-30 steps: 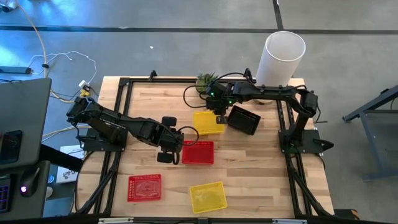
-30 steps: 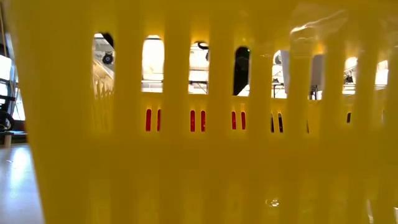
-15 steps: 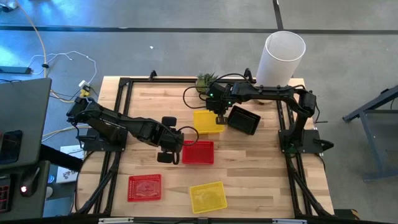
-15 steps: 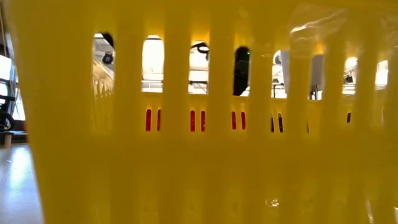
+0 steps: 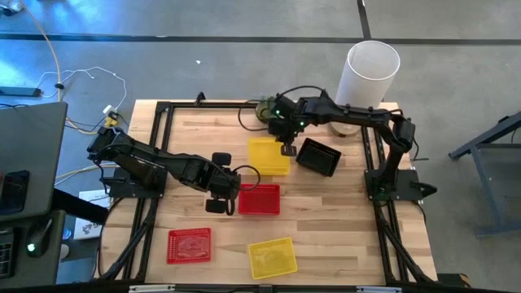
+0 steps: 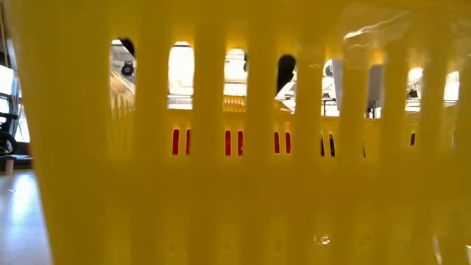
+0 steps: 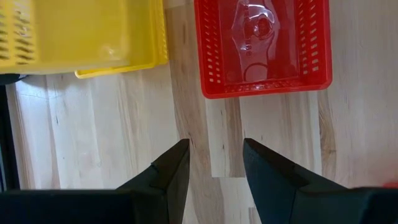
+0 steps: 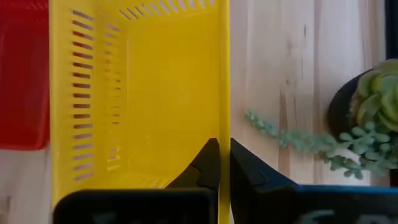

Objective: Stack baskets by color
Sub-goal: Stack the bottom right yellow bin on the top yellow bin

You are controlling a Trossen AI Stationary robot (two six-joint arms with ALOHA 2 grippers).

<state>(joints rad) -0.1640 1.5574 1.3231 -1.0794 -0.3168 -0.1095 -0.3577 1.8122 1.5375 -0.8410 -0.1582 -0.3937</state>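
My right gripper (image 5: pixel 288 150) is shut on a yellow basket (image 5: pixel 267 155) at the table's far middle, next to a black basket (image 5: pixel 319 157). My left gripper (image 5: pixel 221 189) hangs open above bare wood, just left of a red basket (image 5: pixel 259 199). Its fingers (image 7: pixel 214 168) hold nothing. A second red basket (image 5: pixel 189 245) and a second yellow basket (image 5: pixel 272 256) sit flat near the front edge. That near yellow basket's slotted wall (image 6: pixel 221 184) fills the low view. My right gripper pinches the yellow basket's far side wall, one finger inside the basket and one outside. The fingers come slanting down from the table's far right. Whether the basket's left side still rests on the table, I cannot tell.
A small green plant (image 8: pixel 367 118) stands at the far edge, close behind the held basket. A tall white cylinder (image 5: pixel 370 75) stands at the far right corner. A dark metal frame (image 5: pixel 163 171) runs along the table's sides. Bare wood lies between the baskets.
My right gripper has risen a little. The yellow basket has come with it, shifting slightly toward the table's far left. My left arm has kept still.
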